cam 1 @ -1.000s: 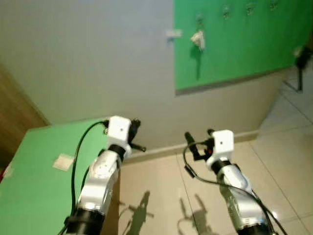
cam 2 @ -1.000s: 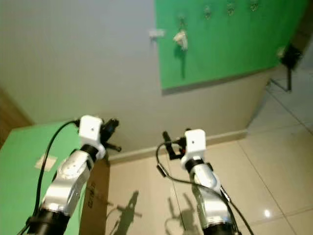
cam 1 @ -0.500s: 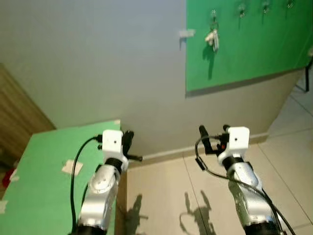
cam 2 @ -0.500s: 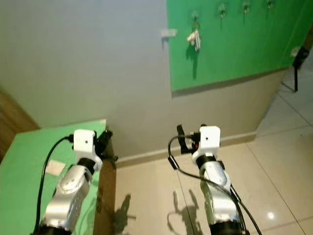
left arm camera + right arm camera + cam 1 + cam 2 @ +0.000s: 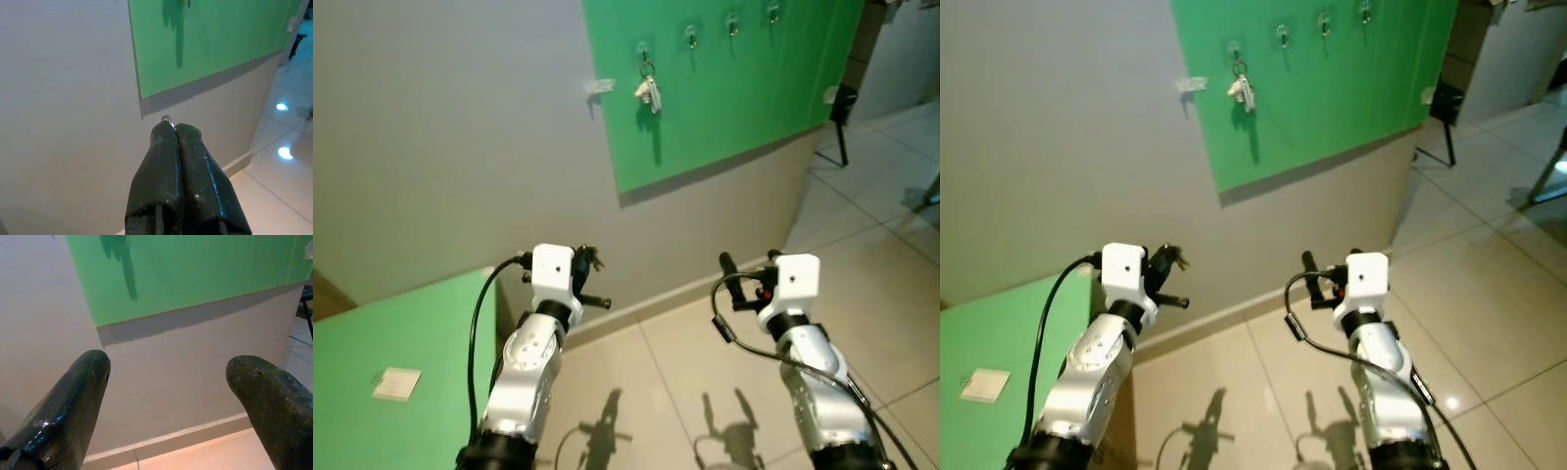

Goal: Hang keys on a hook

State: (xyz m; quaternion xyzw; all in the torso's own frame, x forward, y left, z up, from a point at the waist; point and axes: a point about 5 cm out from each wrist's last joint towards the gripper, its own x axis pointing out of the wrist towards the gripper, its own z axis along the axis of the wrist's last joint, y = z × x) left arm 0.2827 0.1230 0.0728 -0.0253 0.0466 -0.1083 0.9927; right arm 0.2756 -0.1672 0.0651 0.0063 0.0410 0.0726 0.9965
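1. Here we see our left pincer [image 5: 174,128] pressed together on a key ring [image 5: 167,119], just left of centre.
2. Our right pincer [image 5: 166,377] is spread, empty.
3. Another bunch of keys [image 5: 648,91] hangs on a hook [image 5: 643,48] of the green board [image 5: 744,88] at twelve o'clock.

A bright green board [image 5: 724,88] is being shown on a grey wall [image 5: 450,147], above glossy beige tiles [image 5: 685,382].

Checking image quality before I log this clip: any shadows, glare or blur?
Left eye view: sharp; both arms cast shadows on the glossy beige floor tiles. Left wrist view: bright glare spots on the tiles; shut black fingers close and soft. Right wrist view: fingers blurred.
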